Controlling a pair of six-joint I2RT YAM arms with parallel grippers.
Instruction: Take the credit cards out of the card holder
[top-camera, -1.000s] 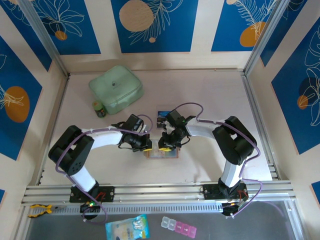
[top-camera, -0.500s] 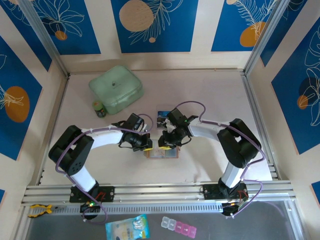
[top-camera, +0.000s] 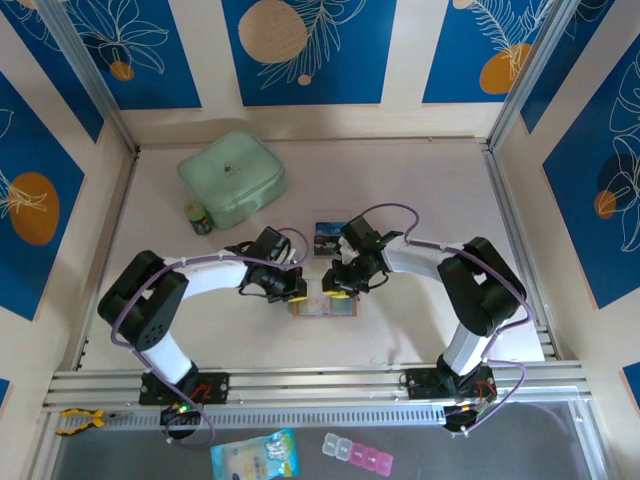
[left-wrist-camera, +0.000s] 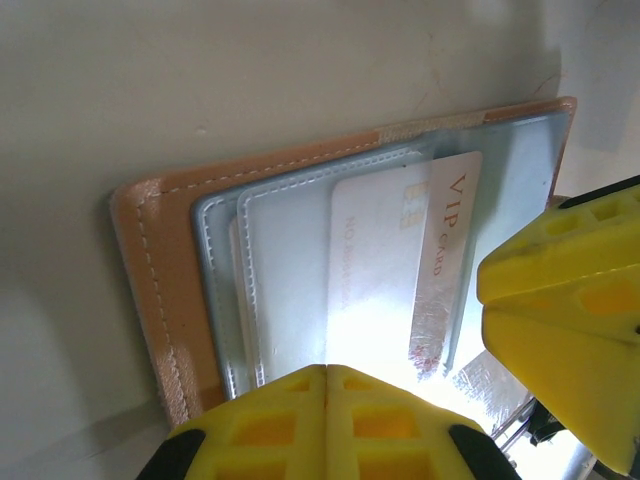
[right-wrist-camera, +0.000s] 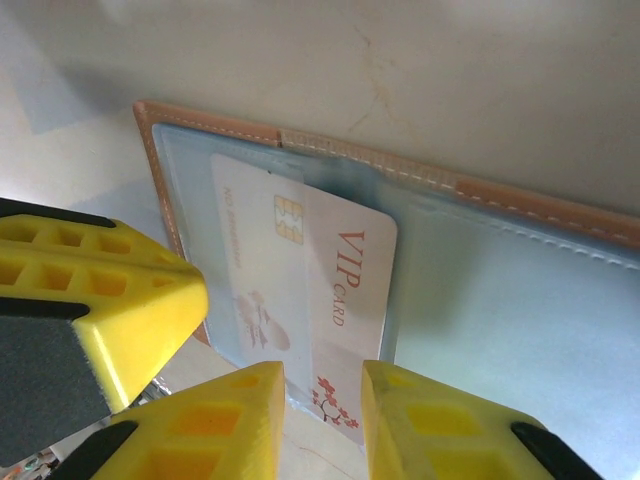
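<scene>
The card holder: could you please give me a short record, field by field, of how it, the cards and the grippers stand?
card holder: open flat on the table, inside up
white card: partly slid out of the card holder
blue card: out, on the table beyond the card holder
left gripper: shut, tips at the card holder's edge
right gripper: slightly open, fingers either side of the white card's corner

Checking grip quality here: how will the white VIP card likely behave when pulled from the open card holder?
The VIP card looks thin and flat, so probably stiff and light, sliding out unbent. Its smooth face may slip from the right tool. The card holder could drag along unless the left tool pins it.
</scene>
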